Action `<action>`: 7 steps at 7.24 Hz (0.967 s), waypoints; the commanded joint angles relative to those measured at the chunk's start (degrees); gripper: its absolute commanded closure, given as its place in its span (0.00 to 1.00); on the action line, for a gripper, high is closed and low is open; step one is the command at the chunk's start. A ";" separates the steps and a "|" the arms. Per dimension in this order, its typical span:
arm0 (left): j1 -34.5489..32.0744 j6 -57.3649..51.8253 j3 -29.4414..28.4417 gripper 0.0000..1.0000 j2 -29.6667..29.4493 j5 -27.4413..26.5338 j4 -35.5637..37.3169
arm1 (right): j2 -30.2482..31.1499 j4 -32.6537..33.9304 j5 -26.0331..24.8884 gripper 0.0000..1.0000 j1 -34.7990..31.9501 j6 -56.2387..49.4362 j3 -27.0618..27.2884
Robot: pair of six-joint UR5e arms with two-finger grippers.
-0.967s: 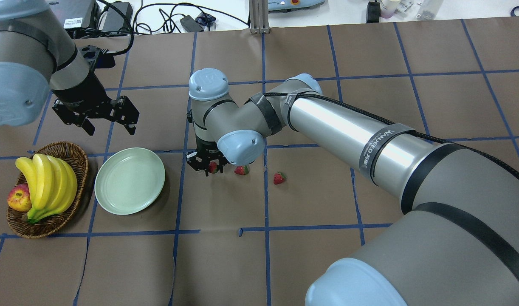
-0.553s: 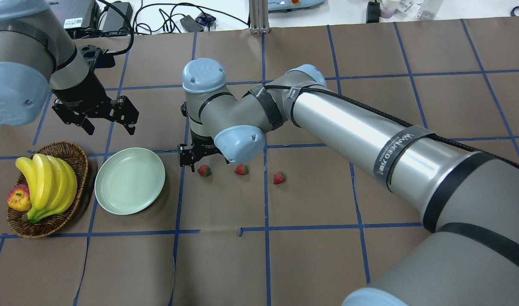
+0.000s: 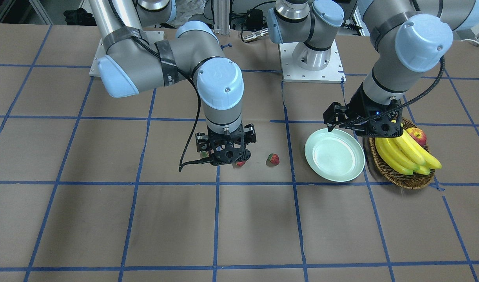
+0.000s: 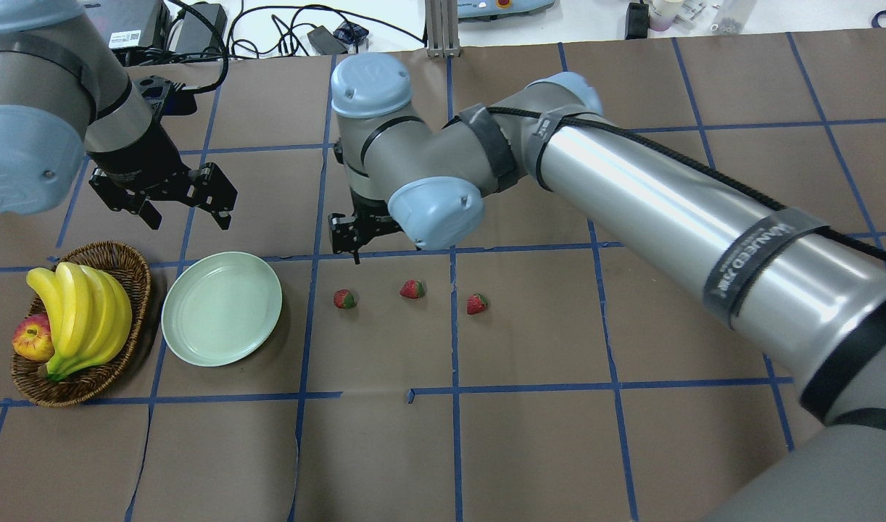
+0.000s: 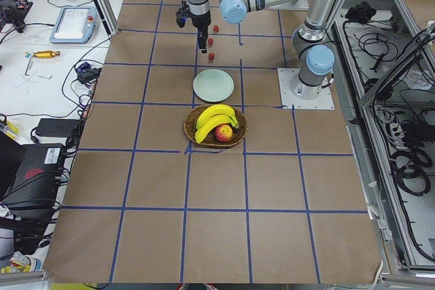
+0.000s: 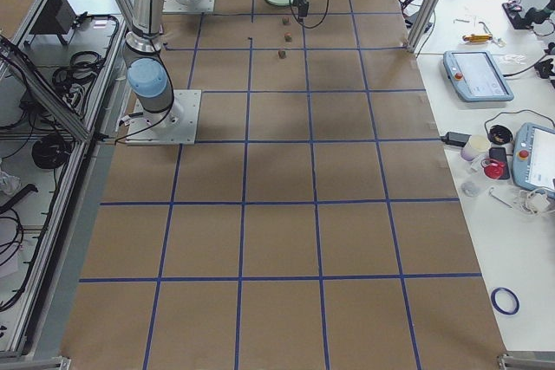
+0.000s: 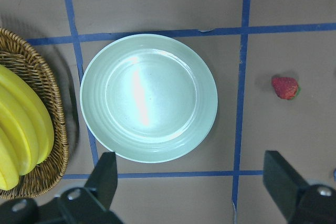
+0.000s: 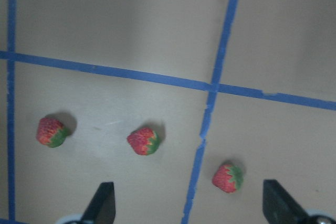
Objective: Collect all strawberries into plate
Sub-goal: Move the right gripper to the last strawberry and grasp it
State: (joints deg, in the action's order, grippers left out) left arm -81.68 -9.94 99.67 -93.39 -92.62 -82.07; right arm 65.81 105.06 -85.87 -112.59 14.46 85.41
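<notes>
Strawberries (image 4: 412,289) — all three — lie in a row on the table (image 4: 530,348) below the right gripper (image 3: 225,152), whose fingers stand apart and empty. The plate (image 4: 222,308) sits bare off to its left, near the left gripper (image 4: 187,210), also apart. I'd centre over one of them, drop straight and close gently — something so small and round may roll.

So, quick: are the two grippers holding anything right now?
Left gripper: open, holding nothing.
Right gripper: open, holding nothing.
</notes>
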 commanded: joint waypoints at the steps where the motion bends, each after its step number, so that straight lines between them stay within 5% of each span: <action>1: -0.32 -0.08 0.00 0.00 -0.04 -0.19 0.06 | 0.46 -1.17 -5.77 0.00 3.85 -0.64 4.91; 5: -2.34 0.27 0.00 0.00 -0.04 -0.37 -0.02 | -0.16 -0.55 -3.87 0.00 5.01 4.58 11.01; 7: -2.34 0.27 0.00 0.00 -0.04 -0.37 -0.02 | -0.86 1.38 2.88 0.00 5.01 13.46 11.01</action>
State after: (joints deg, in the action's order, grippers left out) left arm -83.98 -9.66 99.67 -93.43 -92.98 -82.09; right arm 65.46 105.64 -86.38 -107.58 23.05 96.35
